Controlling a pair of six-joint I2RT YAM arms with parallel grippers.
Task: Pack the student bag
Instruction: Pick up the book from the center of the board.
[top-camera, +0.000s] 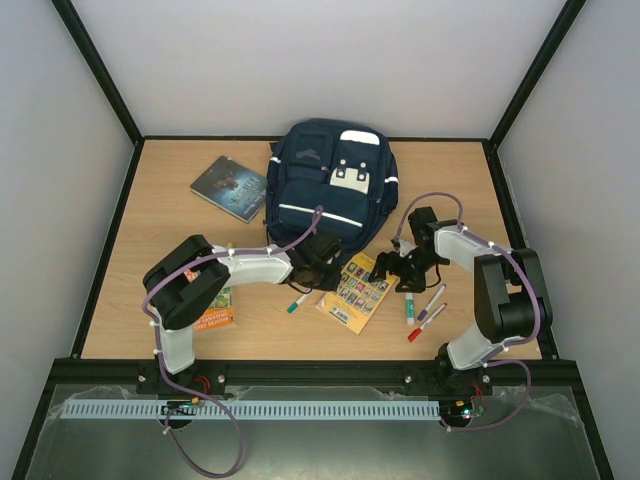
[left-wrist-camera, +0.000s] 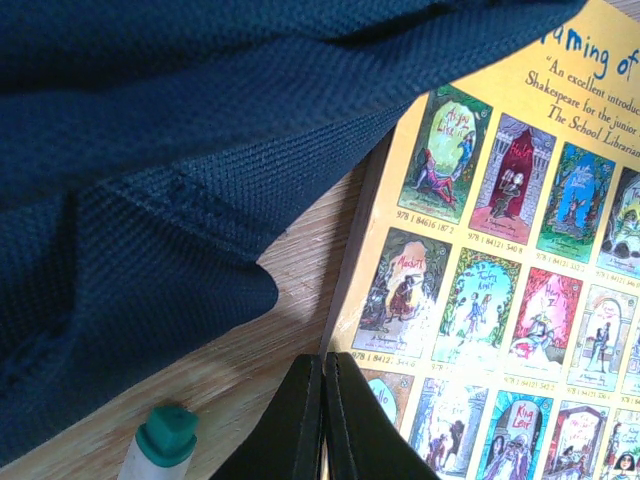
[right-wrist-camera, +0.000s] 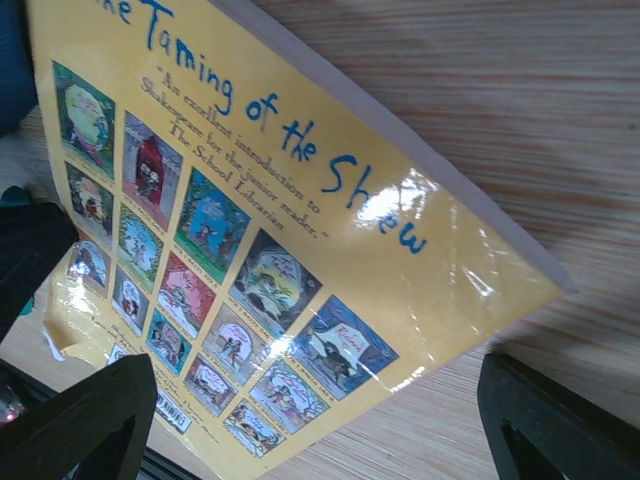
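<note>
Shakespeare paperback (top-camera: 353, 292) and markers (top-camera: 432, 302) lie outside the student bag (top-camera: 325, 185); we judge packing barely begun. Left gripper (left-wrist-camera: 323, 400) is pressed together, right gripper (right-wrist-camera: 320, 425) spread apart.

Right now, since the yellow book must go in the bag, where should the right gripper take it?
Probably the edge facing the open right gripper, approached low from the right. The yellow book lies flat and thin, so only an edge offers a pinch; its far side is crowded by the student bag and shut left gripper.

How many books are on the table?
3: dark book left of the bag, yellow book in front of it, orange book by the left arm. Others may be hidden.
</note>
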